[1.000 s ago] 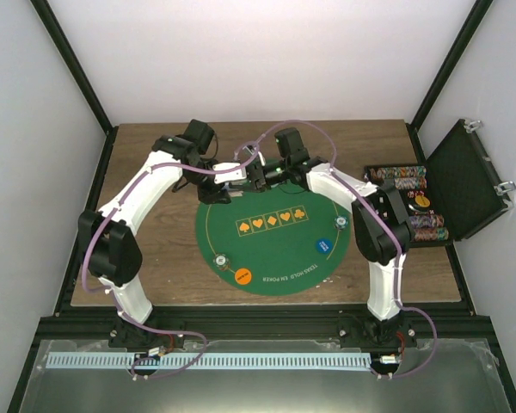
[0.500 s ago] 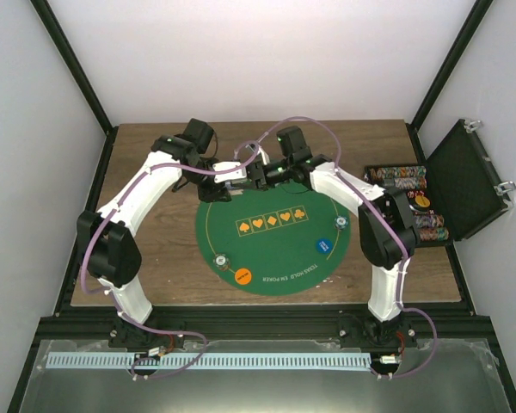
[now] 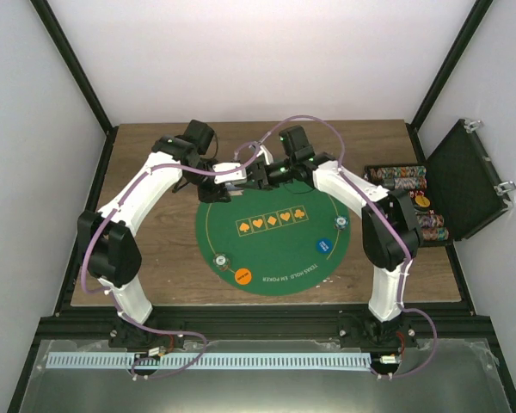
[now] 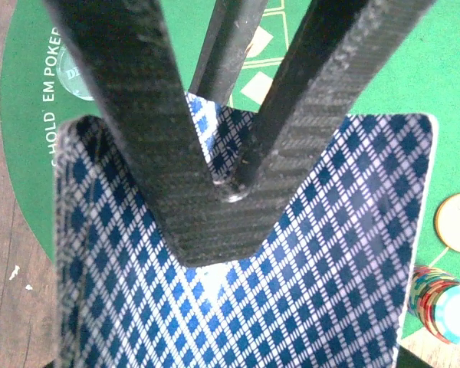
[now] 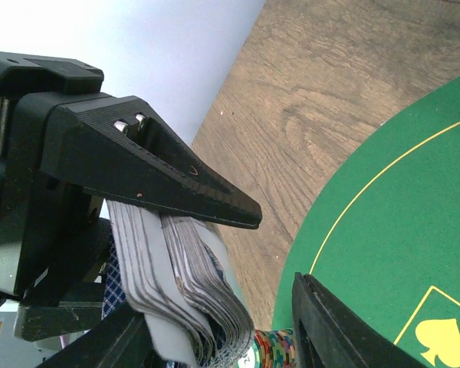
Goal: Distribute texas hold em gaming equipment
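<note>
Overhead, the left tool (image 3: 225, 183) and right tool (image 3: 253, 177) meet over the far rim of the green mat (image 3: 275, 251); left wrist, the left tool (image 4: 215, 222) pinches the blue-backed deck (image 4: 330, 253); right wrist, the right tool (image 5: 278, 249) gapes empty at its edge – best peel just the top one, slowly

The round mat (image 3: 275, 249) is green, with a thin yellow line and a row of orange suit marks. White letters run along its near edge. On it lie an orange disc (image 3: 242, 276), a blue disc (image 3: 323, 245) and two stacks of many-coloured chips (image 3: 221, 259). The cards (image 4: 330, 253) have backs of dark blue diamonds on white, with a white edge. The left gripper (image 4: 215, 222) is black with a fine woven pattern. The arms (image 3: 142, 194) are white with black joints and purple cables (image 3: 305, 125). The table (image 3: 155, 232) is brown wood. The case (image 3: 464, 176) on the right is black, and its chips (image 3: 400, 178) are striped in many colours.
</note>
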